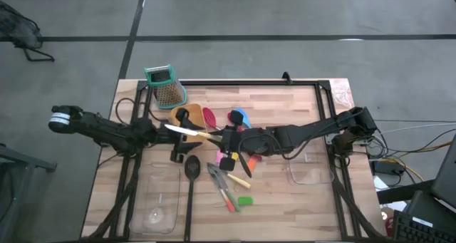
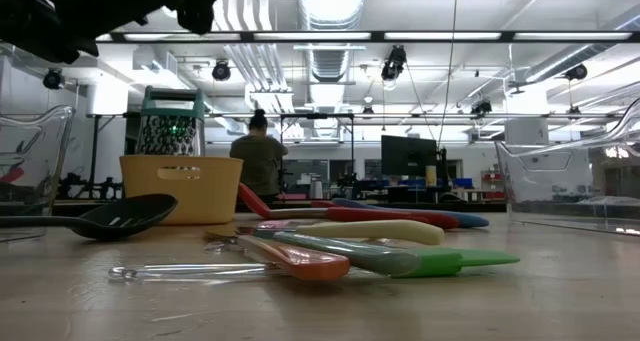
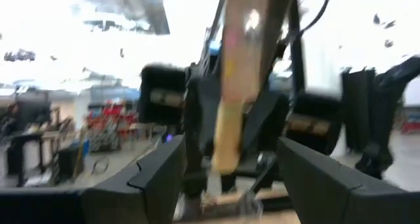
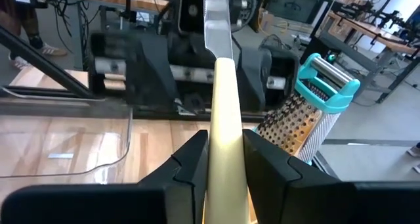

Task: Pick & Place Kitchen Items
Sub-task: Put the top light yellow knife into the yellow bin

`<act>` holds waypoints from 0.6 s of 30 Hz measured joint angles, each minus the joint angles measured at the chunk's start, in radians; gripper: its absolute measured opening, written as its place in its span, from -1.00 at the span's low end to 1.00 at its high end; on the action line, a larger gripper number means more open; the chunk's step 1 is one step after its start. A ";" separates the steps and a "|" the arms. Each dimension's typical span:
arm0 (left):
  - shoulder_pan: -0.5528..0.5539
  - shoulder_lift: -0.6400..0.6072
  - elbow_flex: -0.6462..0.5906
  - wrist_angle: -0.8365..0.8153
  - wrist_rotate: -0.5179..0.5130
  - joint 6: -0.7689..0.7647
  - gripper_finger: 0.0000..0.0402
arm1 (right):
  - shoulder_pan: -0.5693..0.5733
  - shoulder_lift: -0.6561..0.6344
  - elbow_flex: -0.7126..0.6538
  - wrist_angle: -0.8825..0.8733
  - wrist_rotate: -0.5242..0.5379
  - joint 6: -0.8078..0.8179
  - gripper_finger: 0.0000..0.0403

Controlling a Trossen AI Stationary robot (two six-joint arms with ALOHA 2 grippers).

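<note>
Fingers of the right gripper (image 4: pixel 226 161) pinch the cream handle of a metal-bladed knife (image 1: pixel 189 131) above the table's middle, blade aimed toward nine o'clock at the left gripper (image 1: pixel 158 129), whose fingers (image 3: pixel 154 178) stand wide apart around the base of the blade without gripping it. Other utensils lie loose on the table (image 1: pixel 285 200): a black slotted spoon (image 1: pixel 191 173) at six o'clock of the knife, and red spoon (image 1: pixel 209 117) and blue spoon (image 1: pixel 242 117) at twelve to one o'clock.

No text or label can be read anywhere.
</note>
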 joint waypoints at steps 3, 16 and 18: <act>0.000 -0.002 0.003 0.029 0.027 -0.009 0.23 | 0.000 0.000 0.000 0.009 0.000 -0.015 -0.65; -0.001 0.017 0.046 0.037 -0.033 0.001 0.22 | -0.003 0.000 -0.001 0.077 -0.001 -0.026 -0.64; -0.001 0.028 0.069 0.028 -0.029 0.002 0.22 | -0.006 0.000 -0.001 0.077 -0.001 -0.030 -0.66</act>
